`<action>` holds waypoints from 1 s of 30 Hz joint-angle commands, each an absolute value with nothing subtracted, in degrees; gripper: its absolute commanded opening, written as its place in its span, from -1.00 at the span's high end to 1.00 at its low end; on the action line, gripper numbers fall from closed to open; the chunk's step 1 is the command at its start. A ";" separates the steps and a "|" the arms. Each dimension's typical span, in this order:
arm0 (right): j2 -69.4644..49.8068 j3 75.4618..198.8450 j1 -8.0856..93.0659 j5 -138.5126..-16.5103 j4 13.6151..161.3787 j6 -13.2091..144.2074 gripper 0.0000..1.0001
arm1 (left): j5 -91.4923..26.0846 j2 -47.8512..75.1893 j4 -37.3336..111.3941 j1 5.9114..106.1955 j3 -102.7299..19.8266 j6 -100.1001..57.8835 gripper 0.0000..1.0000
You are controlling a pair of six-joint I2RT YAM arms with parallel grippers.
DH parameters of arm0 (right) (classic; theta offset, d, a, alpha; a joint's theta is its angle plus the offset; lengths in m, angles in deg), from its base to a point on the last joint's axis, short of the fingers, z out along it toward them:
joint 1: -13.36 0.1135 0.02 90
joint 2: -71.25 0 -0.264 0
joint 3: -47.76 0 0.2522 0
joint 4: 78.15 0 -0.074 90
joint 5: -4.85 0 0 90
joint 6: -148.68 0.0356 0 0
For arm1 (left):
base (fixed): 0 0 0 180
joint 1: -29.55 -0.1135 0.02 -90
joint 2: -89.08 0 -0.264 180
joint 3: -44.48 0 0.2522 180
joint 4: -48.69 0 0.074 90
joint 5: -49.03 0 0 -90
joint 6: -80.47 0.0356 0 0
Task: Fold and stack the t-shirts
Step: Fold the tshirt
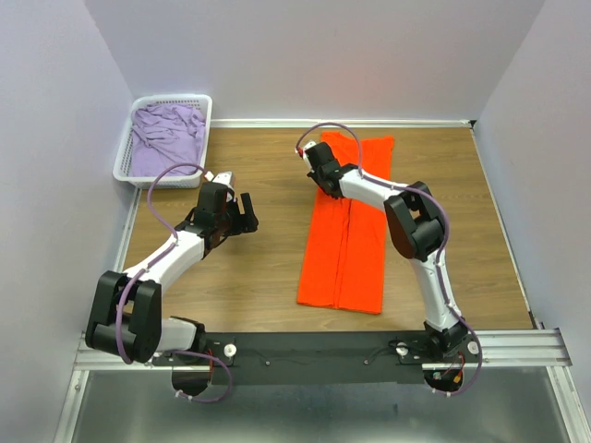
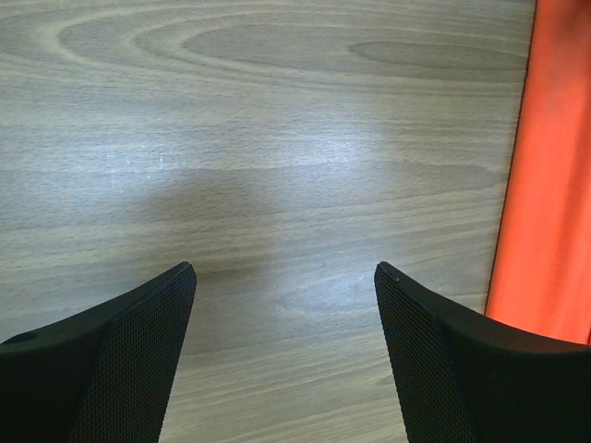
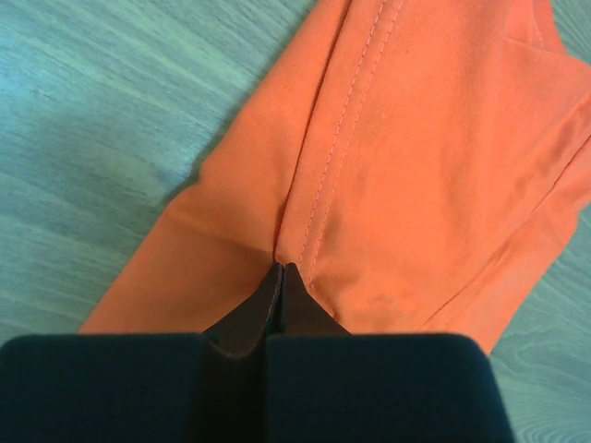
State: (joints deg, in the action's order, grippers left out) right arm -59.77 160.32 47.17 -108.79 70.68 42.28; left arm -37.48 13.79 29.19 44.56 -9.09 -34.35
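Note:
The orange t-shirt [image 1: 346, 249] lies on the table as a long strip, its sides folded in to meet along the middle. My right gripper [image 1: 328, 189] is down on the strip's far part. In the right wrist view the right gripper [image 3: 282, 268] is shut, and the orange cloth [image 3: 416, 138] puckers into its tips beside a stitched hem. The lilac t-shirt [image 1: 168, 138] lies crumpled in the white basket [image 1: 171, 99]. My left gripper [image 1: 247, 214] hovers left of the orange strip. It stands open [image 2: 284, 269] over bare wood, with the orange t-shirt's edge [image 2: 549, 185] at its right.
The white lattice basket sits at the table's far left corner, against the wall. Walls close in the table on the left, back and right. Bare wood shows between the left gripper and the orange strip, and right of the strip.

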 commanded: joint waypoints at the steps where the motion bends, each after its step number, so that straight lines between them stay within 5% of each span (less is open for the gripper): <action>1: -56.81 159.25 47.64 -107.21 70.78 42.25 0.99 | -37.01 12.96 29.83 44.23 -8.75 -33.44 -0.72; 20: -53.91 154.16 47.64 -100.54 70.78 43.13 0.99 | -34.82 12.61 29.92 44.32 -8.39 -33.70 -0.72; 26: -46.97 150.47 47.64 -98.86 70.69 48.83 0.23 | -31.39 13.22 27.90 45.20 -8.83 -34.31 -0.72; 30: -40.47 144.68 47.38 -102.02 70.43 57.51 -0.04 | -29.98 13.84 26.75 47.04 -8.92 -34.93 -0.72</action>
State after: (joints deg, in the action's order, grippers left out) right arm -46.74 148.28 47.17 -100.73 70.81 48.97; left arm -33.17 12.67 28.45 45.48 -9.09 -34.46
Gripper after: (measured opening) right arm 0.491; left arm 0.861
